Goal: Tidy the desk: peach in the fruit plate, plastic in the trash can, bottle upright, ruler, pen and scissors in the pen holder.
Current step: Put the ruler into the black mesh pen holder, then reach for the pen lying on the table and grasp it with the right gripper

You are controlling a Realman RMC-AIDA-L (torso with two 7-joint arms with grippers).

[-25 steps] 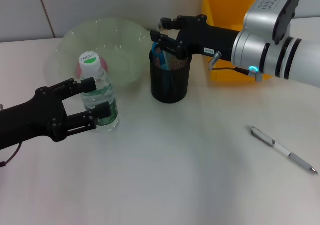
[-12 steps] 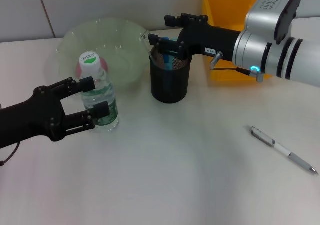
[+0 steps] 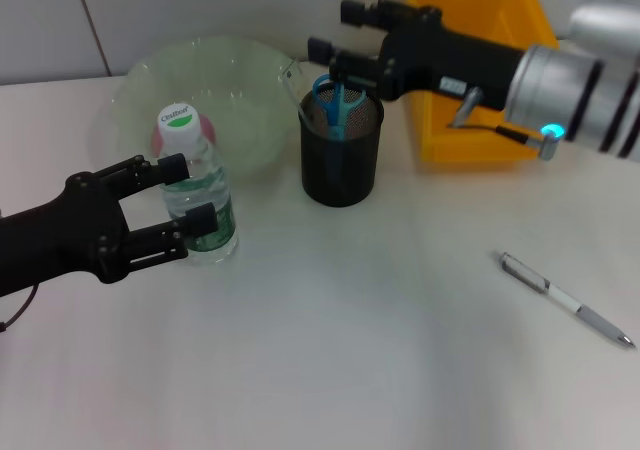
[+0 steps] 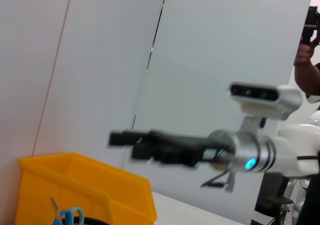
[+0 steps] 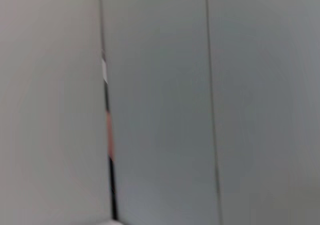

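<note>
Nearest, at lower right of the head view, the pen (image 3: 565,299) lies flat on the desk, its long axis running from upper left to lower right. It sits well apart from the right gripper (image 3: 335,42), which hovers empty with jaws apart above the pen holder (image 3: 341,160) at upper centre. The left gripper (image 3: 185,206) at middle left hovers open in front of the upright bottle (image 3: 196,196), so the right arm looks likelier to fetch the pen.

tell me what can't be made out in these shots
- Peach: head view, mostly hidden behind the bottle.
- Holder contents: only blue scissors handles show; a ruler can't be confirmed.
- Bin: inside blocked by the right arm.
- Right wrist view: only blurred wall.
</note>
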